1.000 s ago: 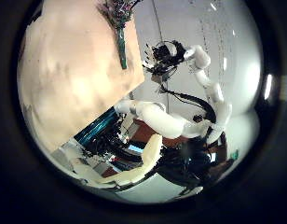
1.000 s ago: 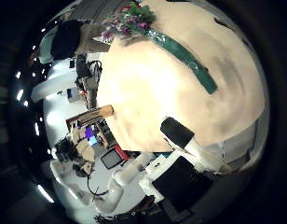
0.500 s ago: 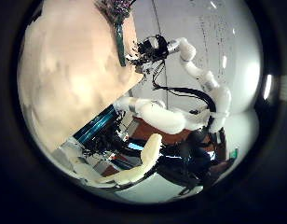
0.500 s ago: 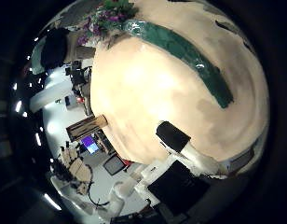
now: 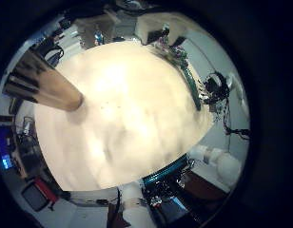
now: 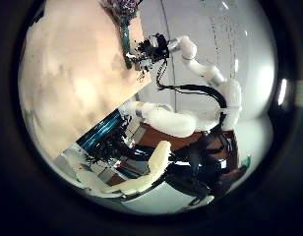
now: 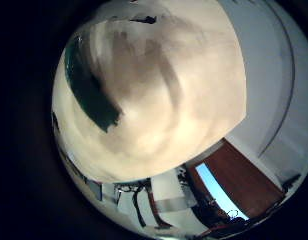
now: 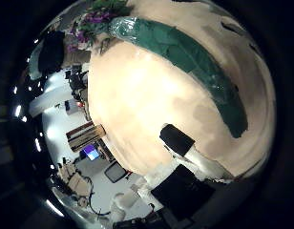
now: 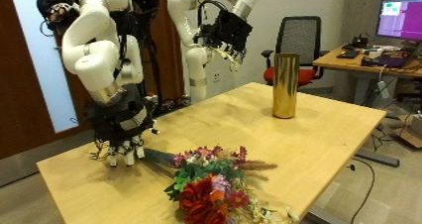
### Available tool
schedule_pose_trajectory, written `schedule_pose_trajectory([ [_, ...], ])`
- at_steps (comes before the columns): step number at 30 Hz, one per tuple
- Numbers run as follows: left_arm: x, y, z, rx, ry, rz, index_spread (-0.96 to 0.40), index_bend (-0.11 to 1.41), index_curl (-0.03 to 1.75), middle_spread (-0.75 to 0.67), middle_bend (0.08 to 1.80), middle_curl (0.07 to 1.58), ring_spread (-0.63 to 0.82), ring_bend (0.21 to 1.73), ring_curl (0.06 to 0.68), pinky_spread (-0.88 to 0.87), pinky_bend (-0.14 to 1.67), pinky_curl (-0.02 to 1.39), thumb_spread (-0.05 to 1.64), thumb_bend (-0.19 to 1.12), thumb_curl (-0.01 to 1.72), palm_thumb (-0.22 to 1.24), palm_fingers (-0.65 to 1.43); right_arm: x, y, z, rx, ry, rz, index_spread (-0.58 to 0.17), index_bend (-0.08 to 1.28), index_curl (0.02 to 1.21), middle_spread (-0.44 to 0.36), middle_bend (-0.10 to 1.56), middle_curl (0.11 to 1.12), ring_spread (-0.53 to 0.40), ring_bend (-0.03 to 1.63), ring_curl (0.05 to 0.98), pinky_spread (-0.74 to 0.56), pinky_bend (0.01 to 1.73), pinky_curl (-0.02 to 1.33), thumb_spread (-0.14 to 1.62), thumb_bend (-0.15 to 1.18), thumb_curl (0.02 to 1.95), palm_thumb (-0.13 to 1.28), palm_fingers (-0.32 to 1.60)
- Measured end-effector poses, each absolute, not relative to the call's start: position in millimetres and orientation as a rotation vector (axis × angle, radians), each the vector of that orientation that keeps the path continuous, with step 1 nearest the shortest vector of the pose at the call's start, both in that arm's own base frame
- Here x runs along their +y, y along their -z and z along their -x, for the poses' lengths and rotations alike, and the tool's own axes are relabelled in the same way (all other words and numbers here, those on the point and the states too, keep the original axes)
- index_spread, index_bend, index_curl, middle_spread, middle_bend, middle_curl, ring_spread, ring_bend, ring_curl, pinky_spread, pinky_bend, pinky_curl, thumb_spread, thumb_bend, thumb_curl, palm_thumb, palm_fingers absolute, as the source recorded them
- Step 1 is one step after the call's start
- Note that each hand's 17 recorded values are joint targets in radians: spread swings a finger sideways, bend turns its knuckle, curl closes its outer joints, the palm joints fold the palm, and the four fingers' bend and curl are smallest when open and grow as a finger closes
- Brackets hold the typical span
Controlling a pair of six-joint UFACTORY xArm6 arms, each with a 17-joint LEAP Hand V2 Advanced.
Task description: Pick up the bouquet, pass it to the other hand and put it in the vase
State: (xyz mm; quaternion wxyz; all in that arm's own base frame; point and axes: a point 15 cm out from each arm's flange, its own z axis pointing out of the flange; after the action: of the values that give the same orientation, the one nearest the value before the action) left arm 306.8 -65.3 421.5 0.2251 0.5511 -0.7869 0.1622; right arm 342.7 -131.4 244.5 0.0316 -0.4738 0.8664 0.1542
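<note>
Lying near the bench [image 9: 303, 140] front edge, the bouquet [image 9: 211, 184] has its green-wrapped stem just under the right hand [image 9: 122, 135], whose fingers hang loosely spread; contact appears absent but is unclear. The left hand [image 9: 227, 34] hovers relaxed, holding nothing. The gold vase [image 9: 283, 84] stands upright near the far edge.
</note>
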Motion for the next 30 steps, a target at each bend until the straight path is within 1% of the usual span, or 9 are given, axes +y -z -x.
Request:
schedule_pose_trajectory([
  [12,-65.0,-421.0,-307.8,-2.169,-0.443,-1.522,0.30,0.16,0.28,0.57,0.18,0.23,0.68,0.47,0.214,0.63,0.26,0.32,0.77,-0.04,0.33,0.26,-0.04,-134.4,-225.7,-352.2,2.687,-0.461,1.442,-0.117,0.15,0.26,0.162,0.46,0.35,0.141,0.85,0.180,0.30,0.74,0.19,1.01,-0.03,0.34,0.56,0.22],
  [20,-65.3,-420.9,-309.4,-2.167,-0.443,-1.525,0.30,0.16,0.28,0.57,0.18,0.23,0.68,0.47,0.216,0.63,0.26,0.32,0.77,-0.04,0.33,0.26,-0.04,-137.1,-215.9,-359.6,2.700,-0.491,1.439,-0.116,0.15,0.26,0.162,0.47,0.36,0.137,0.86,0.182,0.29,0.74,0.18,1.02,-0.03,0.34,0.57,0.22],
  [30,-66.3,-421.1,-310.5,-2.169,-0.440,-1.525,0.30,0.16,0.28,0.57,0.18,0.23,0.68,0.47,0.217,0.63,0.26,0.32,0.77,-0.04,0.33,0.26,-0.04,-132.9,-203.9,-376.9,2.701,-0.527,1.470,-0.117,0.16,0.27,0.151,0.50,0.36,0.103,0.89,0.184,0.27,0.73,0.17,1.00,-0.03,0.35,0.60,0.25],
])
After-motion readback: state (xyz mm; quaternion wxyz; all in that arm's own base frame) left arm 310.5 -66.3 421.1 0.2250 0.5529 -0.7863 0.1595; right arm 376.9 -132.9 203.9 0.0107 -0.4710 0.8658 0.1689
